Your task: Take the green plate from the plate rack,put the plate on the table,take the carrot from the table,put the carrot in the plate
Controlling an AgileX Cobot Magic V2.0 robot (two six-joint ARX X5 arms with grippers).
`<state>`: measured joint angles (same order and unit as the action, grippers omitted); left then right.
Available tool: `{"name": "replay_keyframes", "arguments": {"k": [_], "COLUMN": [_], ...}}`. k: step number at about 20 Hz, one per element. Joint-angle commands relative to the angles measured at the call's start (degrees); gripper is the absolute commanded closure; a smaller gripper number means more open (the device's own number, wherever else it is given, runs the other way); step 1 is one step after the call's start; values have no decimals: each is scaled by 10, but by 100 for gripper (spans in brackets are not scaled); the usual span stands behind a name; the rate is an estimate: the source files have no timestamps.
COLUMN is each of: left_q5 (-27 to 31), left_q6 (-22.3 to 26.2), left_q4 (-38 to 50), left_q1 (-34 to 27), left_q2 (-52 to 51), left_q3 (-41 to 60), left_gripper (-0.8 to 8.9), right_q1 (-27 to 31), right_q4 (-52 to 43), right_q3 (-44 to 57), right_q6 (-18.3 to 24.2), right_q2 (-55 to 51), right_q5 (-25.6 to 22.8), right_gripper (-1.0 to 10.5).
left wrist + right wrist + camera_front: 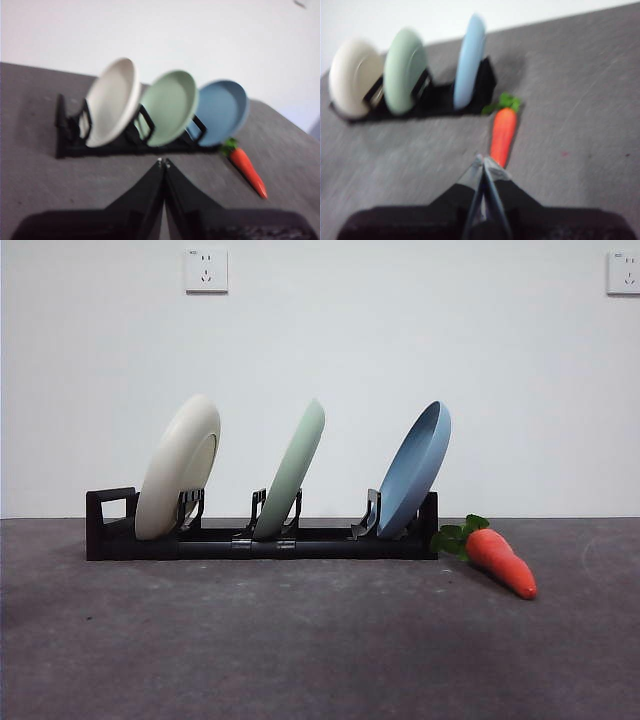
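Three matte plates stood tilted in the long black plastic plate rack [260, 540] on the mottled grey table [300, 650]; the pale sage-green round plate [292, 468] held the middle slot, edge up, ahead of the left gripper [163, 162], jaws together. The right gripper [483, 159], also pressed together, hovered nearer the tapered orange toy carrot [502, 560] lying beside the rack's end

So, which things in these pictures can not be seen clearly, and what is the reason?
- Green plate, front view: its lower edge is hidden by the plate rack prongs, and only its edge shows.
- Both wrist views are blurred, so the rack's slots are unclear.
- Carrot, right wrist view: its tip is covered by the right gripper.
- Front view: neither arm appears.
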<state>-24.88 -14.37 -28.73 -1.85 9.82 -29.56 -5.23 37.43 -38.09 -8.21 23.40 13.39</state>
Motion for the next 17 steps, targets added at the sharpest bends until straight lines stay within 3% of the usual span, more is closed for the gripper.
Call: {"name": "replay_keyframes", "arguments": {"k": [1, 7, 11, 17], "left_q5": [-30, -95, -132, -131], "left_q6": [51, 118, 172, 181], "left_q4": [-38, -116, -197, -228], "left_q1": [-1, -1, -1, -1], "left_q2": [32, 100, 152, 175], "left_q3": [-34, -108, -167, -185], "left_gripper": [820, 820, 820, 799], "right_q1": [-1, -2, -2, -5], "right_q4": [65, 195, 233, 240], "right_q3": [-59, -153, -171, -171], "right_q6": [66, 155, 158, 162], "right_q2": [49, 141, 178, 180], "right_q5": [35, 102, 181, 181], "right_gripper": [957, 957, 957, 923]}}
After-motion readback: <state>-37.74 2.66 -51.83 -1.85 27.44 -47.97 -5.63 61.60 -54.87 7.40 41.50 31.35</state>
